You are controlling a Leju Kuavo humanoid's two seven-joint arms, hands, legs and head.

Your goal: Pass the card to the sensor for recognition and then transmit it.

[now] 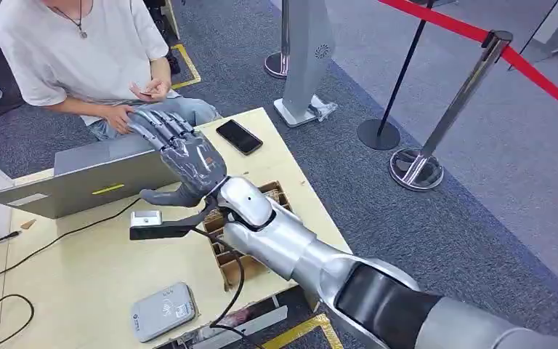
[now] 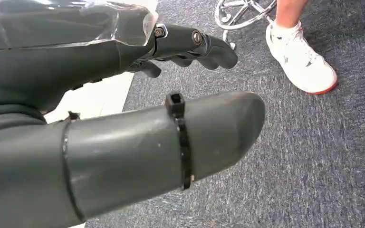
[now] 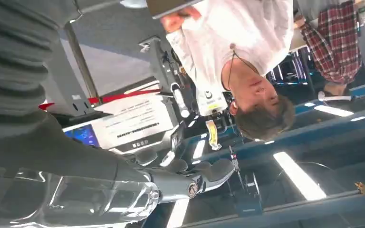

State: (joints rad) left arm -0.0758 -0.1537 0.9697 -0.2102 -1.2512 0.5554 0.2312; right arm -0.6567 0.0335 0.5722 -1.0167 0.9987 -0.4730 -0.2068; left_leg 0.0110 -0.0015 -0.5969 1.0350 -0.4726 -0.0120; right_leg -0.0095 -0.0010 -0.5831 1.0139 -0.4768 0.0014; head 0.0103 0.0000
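1. Right hand (image 1: 182, 156) is stretched out flat over the laptop (image 1: 80, 182) toward the seated person (image 1: 80, 43) — fingers straight and apart, nothing in it.
2. Card (image 1: 145, 92) seems to sit in the person's hands, though it's too small to be sure.
3. Sensor (image 1: 162, 311) lies near the table's (image 1: 80, 276) front edge.
4. Left hand (image 2: 123, 137) hangs over carpet — fingers loose, empty.

So the whole setup sits on a light wooden table (image 1: 109, 269) taking up the lower left of the frame. On it: an open grey laptop (image 1: 80, 180) at the left, a black phone (image 1: 239, 137) lying flat near the table's top corner, a cardboard box with dividers (image 1: 251, 225) along the right edge, and a flat grey card sensor (image 1: 163, 311) at the bottom. Black cables (image 1: 58, 236) snake across the left side.
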